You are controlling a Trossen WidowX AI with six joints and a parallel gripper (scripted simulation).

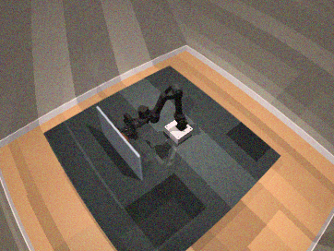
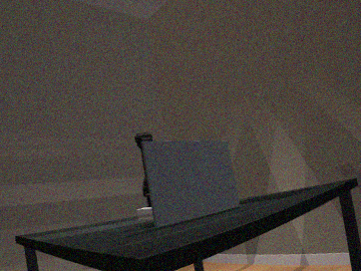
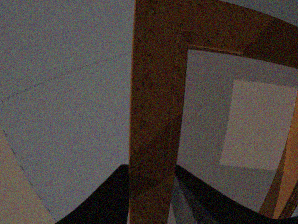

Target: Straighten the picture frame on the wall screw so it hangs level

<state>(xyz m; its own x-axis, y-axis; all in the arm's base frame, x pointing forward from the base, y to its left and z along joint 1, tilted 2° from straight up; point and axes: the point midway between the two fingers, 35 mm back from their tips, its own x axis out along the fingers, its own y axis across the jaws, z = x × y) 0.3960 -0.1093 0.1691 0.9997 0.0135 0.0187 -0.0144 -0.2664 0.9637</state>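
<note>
Black fingers, partly open, grip the brown frame's [image 3: 156,110] upright side between them.

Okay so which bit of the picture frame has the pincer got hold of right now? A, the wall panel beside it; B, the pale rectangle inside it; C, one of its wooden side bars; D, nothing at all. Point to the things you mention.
C: in the wrist view the pincer's dark fingers sit either side of the brown wooden bar [image 3: 154,115].
</note>
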